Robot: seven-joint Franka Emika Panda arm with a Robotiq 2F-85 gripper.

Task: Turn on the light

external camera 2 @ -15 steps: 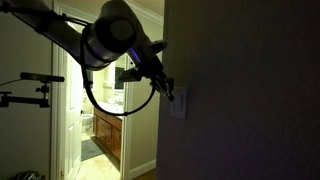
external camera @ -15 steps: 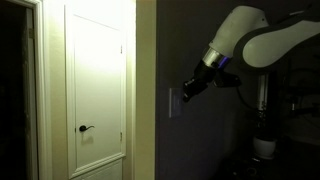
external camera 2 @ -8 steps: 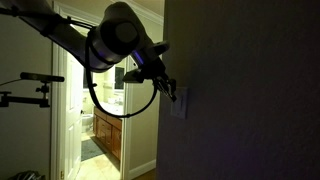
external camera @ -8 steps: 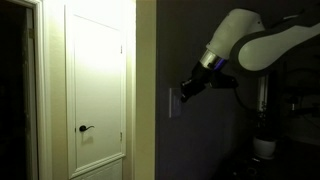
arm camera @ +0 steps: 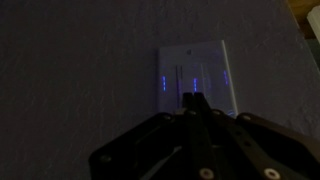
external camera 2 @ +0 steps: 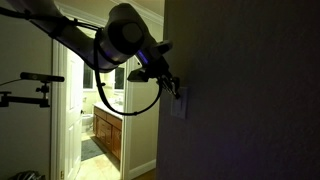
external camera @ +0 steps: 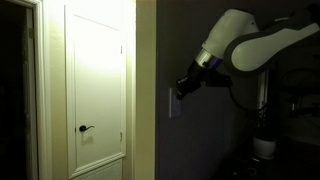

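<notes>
Wrist view: closed claw [arm camera: 196,98] at light switch [arm camera: 190,60]

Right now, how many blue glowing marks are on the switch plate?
3 on the switch plate: left mark, middle mark just above the fingers, right mark. The fingers may hide more.
</notes>
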